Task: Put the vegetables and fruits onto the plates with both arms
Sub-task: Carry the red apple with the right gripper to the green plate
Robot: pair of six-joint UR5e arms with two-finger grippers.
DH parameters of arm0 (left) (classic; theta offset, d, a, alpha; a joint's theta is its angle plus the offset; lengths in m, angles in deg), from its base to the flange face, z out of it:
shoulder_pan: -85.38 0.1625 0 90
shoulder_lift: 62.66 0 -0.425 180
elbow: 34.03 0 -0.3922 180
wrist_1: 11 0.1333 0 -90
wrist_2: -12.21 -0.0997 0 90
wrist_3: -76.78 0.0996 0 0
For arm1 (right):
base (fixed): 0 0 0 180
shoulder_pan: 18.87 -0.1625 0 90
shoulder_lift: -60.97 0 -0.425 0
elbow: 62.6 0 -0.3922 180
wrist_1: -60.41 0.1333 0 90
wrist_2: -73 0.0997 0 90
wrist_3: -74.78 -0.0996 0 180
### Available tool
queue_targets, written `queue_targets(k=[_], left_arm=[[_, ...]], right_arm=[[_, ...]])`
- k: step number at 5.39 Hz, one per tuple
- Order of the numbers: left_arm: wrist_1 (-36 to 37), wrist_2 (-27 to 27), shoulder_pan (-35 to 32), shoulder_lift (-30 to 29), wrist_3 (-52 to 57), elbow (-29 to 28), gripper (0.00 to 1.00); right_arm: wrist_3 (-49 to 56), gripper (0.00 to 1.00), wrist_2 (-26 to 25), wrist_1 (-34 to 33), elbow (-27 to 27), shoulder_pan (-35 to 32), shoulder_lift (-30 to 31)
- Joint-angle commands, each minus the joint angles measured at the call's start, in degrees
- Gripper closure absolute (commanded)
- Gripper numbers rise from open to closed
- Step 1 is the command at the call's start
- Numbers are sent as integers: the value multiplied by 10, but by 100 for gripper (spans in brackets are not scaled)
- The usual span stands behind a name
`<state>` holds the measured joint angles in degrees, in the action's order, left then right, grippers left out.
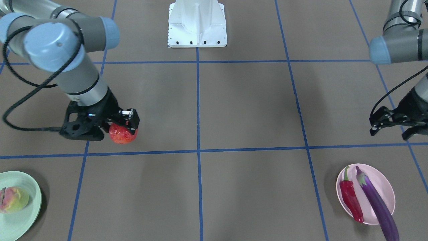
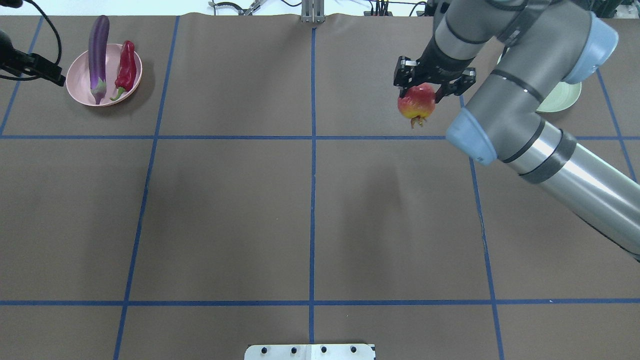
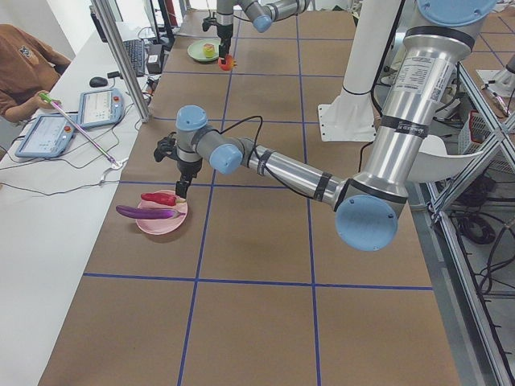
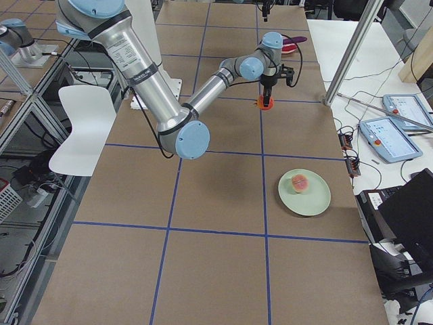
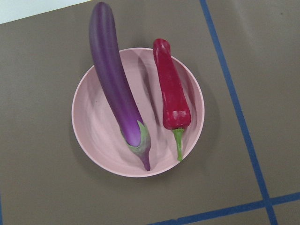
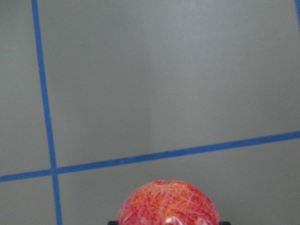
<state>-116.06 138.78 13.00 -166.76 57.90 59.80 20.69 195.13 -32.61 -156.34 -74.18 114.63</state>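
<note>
I have my right gripper [image 2: 426, 93] clamped on the pomegranate [image 2: 417, 103] in the upper right of the overhead view. It is apart from the mint green plate [image 1: 24, 218], which carries the peach [image 1: 12, 199] at the front view's lower left. My left gripper [image 1: 392, 131] hangs at that view's right edge, fingers spread wide and empty, near the pink plate [image 5: 96, 136]. There the eggplant [image 5: 112, 89] and red chili [image 5: 172, 96] lie side by side, the eggplant's tip overhanging the rim.
</note>
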Motion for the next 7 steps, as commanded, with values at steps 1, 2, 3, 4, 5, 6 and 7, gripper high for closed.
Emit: queue_targets(k=[1, 2, 3, 4, 5, 6, 7], left_arm=[[1, 26, -84, 54, 203, -2, 0], [-1, 25, -96, 70, 212, 1, 0], [-1, 22, -96, 87, 213, -4, 0], [4, 21, -102, 100, 216, -7, 0], [3, 22, -104, 132, 220, -5, 0], [4, 25, -105, 135, 220, -1, 0], [4, 25, -105, 137, 220, -1, 0]], right_arm=[[160, 100, 6, 6, 63, -82, 12], [235, 100, 7, 7, 99, -122, 12], [330, 100, 17, 13, 160, -175, 11], [357, 100, 24, 94, 234, -198, 12], [359, 100, 23, 189, 316, -198, 7], [359, 100, 14, 234, 367, -196, 3], [359, 100, -12, 286, 416, -195, -4]])
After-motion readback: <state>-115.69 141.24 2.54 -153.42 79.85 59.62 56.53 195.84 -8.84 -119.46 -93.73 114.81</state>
